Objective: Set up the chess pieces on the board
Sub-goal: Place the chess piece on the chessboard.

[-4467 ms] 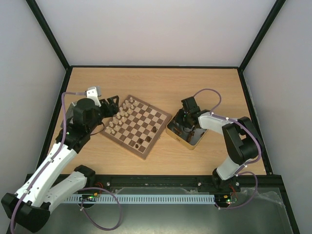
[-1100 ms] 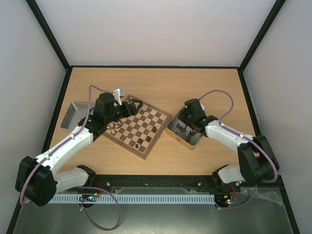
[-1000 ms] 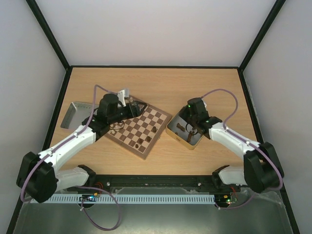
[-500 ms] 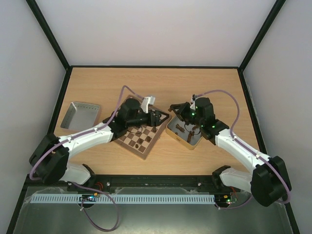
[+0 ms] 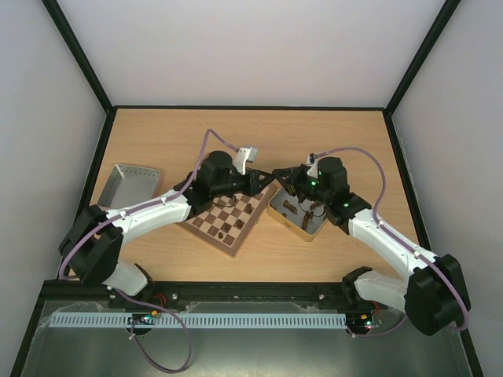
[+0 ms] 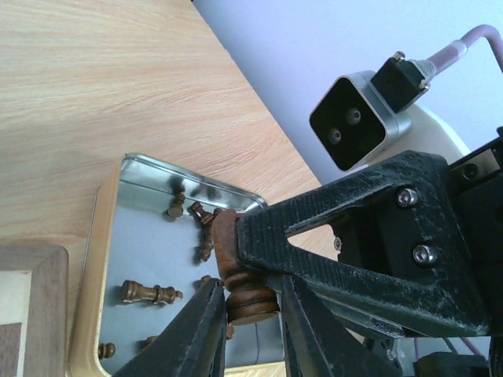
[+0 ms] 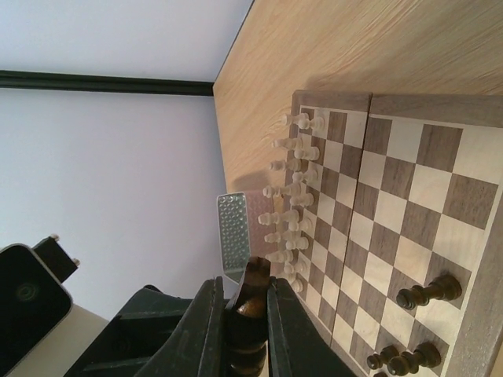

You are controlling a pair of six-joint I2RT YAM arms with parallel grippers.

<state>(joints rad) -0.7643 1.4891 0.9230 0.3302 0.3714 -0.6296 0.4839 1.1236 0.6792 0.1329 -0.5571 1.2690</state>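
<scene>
The board [image 5: 212, 241] lies left of centre, with cream chess pieces [image 7: 291, 196] in rows along one side and a few dark ones [image 7: 424, 294] at the opposite side. Both grippers meet in the air above the gap between the board and the tin. My right gripper [image 7: 245, 289] is shut on the upper part of a dark brown chess piece [image 7: 253, 275]. My left gripper [image 6: 249, 284] has its jaws closed round that same piece's round base [image 6: 250, 305]. In the top view the left gripper [image 5: 262, 180] and right gripper [image 5: 281, 177] stand tip to tip.
A shiny tin [image 5: 302, 228] right of the board holds several dark pieces [image 6: 149, 293] lying flat. A grey tray [image 5: 130, 187] sits at the table's left side. The left arm stretches across the board's far half.
The left arm swung right across the board to the right gripper, and its jaws closed in on the piece's base. The right gripper rose from the tin towards the board, holding the dark piece.
</scene>
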